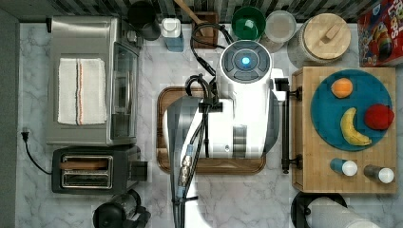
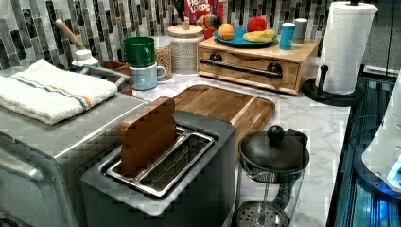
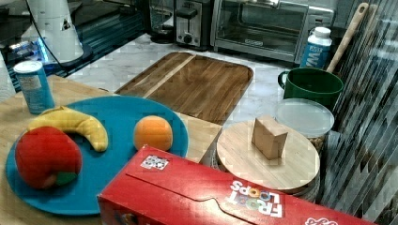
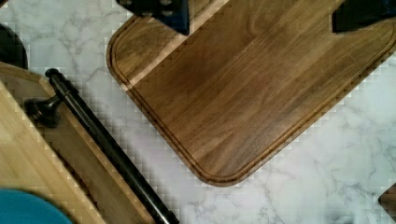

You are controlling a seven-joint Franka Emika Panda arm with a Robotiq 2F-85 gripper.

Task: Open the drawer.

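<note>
A white Panda arm (image 1: 237, 118) hangs over a dark brown wooden tray (image 1: 166, 102) at the centre of the marble tabletop (image 1: 228, 199). The drawer (image 1: 304, 180), a light bamboo box unit, stands at the top view's right, just beside the tray, its front closed flush in the left view. Its long black bar handle (image 1: 285, 128) runs between two black brackets, facing the tray. On top of the unit sit a blue plate (image 1: 328, 118) with an orange (image 1: 341, 88), a banana (image 1: 352, 128) and a red apple (image 1: 379, 117), plus two shakers (image 1: 343, 166). In the wrist view the jaws stand apart, the gripper (image 4: 261, 14) above the tray, its dark fingertips (image 4: 163, 11) at the frame's edge, with the handle well off to one side and untouched. A toaster (image 1: 90, 170) and toaster oven (image 1: 85, 80) line the top view's left.
</note>
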